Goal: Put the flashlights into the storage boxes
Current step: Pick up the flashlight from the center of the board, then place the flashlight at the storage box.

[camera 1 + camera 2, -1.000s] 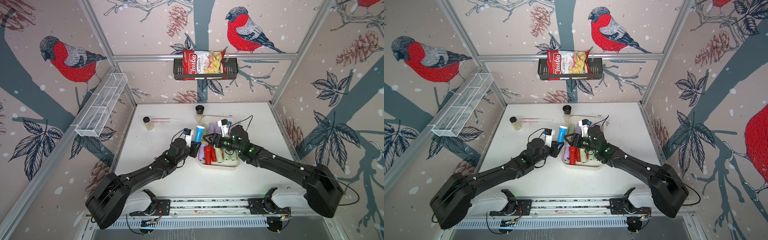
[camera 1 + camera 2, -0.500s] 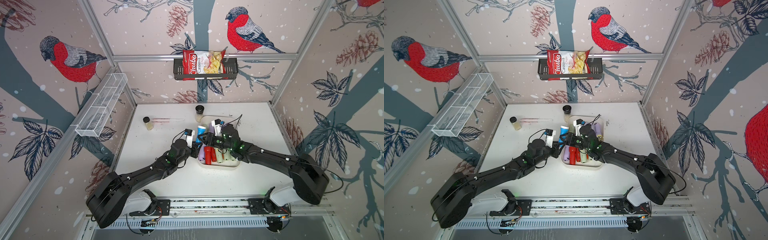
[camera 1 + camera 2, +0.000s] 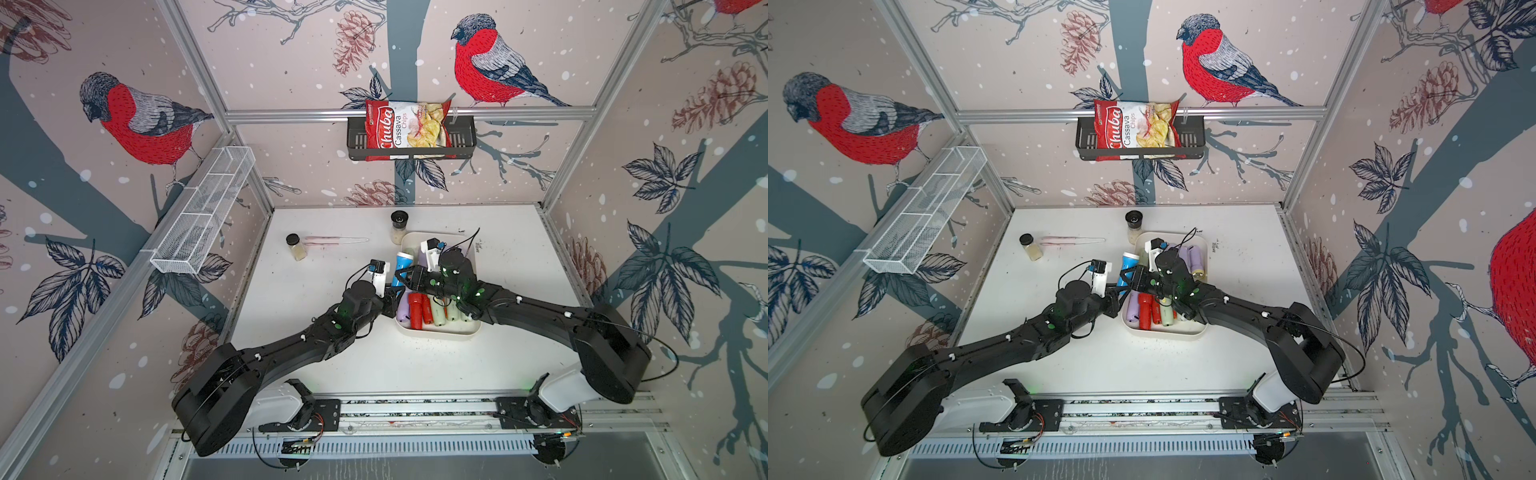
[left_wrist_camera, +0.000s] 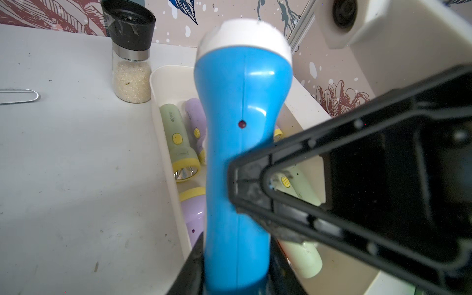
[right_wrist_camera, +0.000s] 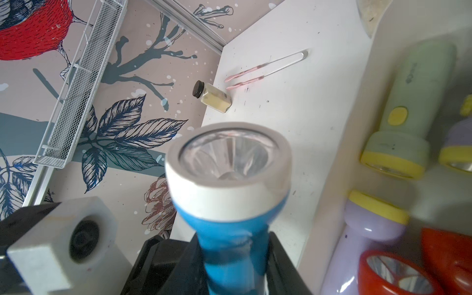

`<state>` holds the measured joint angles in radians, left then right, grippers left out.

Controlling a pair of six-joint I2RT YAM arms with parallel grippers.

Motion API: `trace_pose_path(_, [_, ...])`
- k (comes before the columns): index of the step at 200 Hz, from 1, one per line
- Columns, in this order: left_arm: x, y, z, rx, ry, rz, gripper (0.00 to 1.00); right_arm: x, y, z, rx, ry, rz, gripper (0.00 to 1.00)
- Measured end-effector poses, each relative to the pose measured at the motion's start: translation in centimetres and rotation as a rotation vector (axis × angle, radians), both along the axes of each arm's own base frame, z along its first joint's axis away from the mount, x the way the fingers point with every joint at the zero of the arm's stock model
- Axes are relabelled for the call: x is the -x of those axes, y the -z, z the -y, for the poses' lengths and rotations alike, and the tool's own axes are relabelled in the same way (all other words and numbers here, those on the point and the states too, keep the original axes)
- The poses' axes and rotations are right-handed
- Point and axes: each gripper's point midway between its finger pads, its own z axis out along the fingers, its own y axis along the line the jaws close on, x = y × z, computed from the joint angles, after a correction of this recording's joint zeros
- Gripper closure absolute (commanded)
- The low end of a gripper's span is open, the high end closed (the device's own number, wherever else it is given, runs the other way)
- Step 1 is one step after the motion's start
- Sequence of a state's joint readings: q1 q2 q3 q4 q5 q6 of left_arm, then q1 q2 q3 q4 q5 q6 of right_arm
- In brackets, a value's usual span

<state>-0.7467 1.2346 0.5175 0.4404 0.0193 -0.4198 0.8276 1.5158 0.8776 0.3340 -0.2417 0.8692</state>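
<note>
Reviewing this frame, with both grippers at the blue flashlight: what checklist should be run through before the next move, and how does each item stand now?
1. Right gripper shut on the blue plastic flashlight with a white head: ok.
2. Left gripper open and off the flashlight: not ok; it is shut on the tail end.
3. Flashlight lying in the cream-white shallow plastic tray: not ok; both grippers hold it.
4. Free room in the tray for it: cannot tell; the arms hide much of the tray.
5. Black-capped glass spice jar by the tray upright and apart from both grippers: ok.
</note>
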Motion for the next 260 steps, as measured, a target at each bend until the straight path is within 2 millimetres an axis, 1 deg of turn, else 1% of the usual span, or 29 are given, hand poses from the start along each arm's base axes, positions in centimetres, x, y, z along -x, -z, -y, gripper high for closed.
trace_pose_path(14, [0.1,-0.1,0.1,0.001,0.004,0.002,0.74,0.1,-0.1,0.2,0.002,0.002,0.003,0.72])
trace_pose_path(38, [0.3,-0.6,0.2,0.007,0.014,0.016,0.46,0.1,-0.6,0.8,-0.001,0.009,0.005,0.74])
trace_pose_path(51, [0.4,-1.0,0.2,0.012,0.015,0.025,0.32,-0.2,-0.7,1.7,0.002,0.027,0.008,0.74])
trace_pose_path(61, [0.4,-1.2,0.2,0.016,0.015,0.029,0.26,-0.5,-0.7,2.8,0.010,0.050,0.006,0.74])
trace_pose_path(78, [0.4,-1.5,0.2,0.008,0.022,0.048,0.21,-1.2,-0.7,4.9,0.028,0.085,0.014,0.74])
trace_pose_path(108, [0.3,-1.8,-0.1,-0.008,0.014,0.073,0.16,-2.2,-0.3,9.2,0.079,0.138,0.003,0.74])
trace_pose_path(130, [-0.1,-1.8,-0.5,-0.020,-0.016,0.076,0.14,-2.5,1.0,12.4,0.156,0.160,-0.035,0.74])
trace_pose_path(151, [-0.6,-1.6,-0.7,-0.035,-0.032,0.064,0.13,-1.8,2.5,15.4,0.237,0.170,-0.090,0.73])
trace_pose_path(165, [-1.1,-1.3,-0.9,-0.038,-0.056,0.049,0.13,-1.5,3.2,16.7,0.275,0.165,-0.112,0.73])
trace_pose_path(188, [-1.9,-0.3,-1.4,-0.051,-0.089,0.010,0.13,0.0,5.1,17.2,0.344,0.115,-0.181,0.72])
trace_pose_path(220, [-2.6,0.8,-1.9,-0.061,-0.116,-0.036,0.13,1.2,7.3,16.5,0.410,0.038,-0.256,0.70])
trace_pose_path(232, [-2.8,0.9,-1.9,-0.056,-0.125,-0.049,0.13,1.5,8.0,16.1,0.432,0.014,-0.280,0.68])
trace_pose_path(260, [-2.9,1.1,-1.8,-0.051,-0.115,-0.066,0.13,2.1,9.4,15.7,0.478,-0.027,-0.320,0.59])
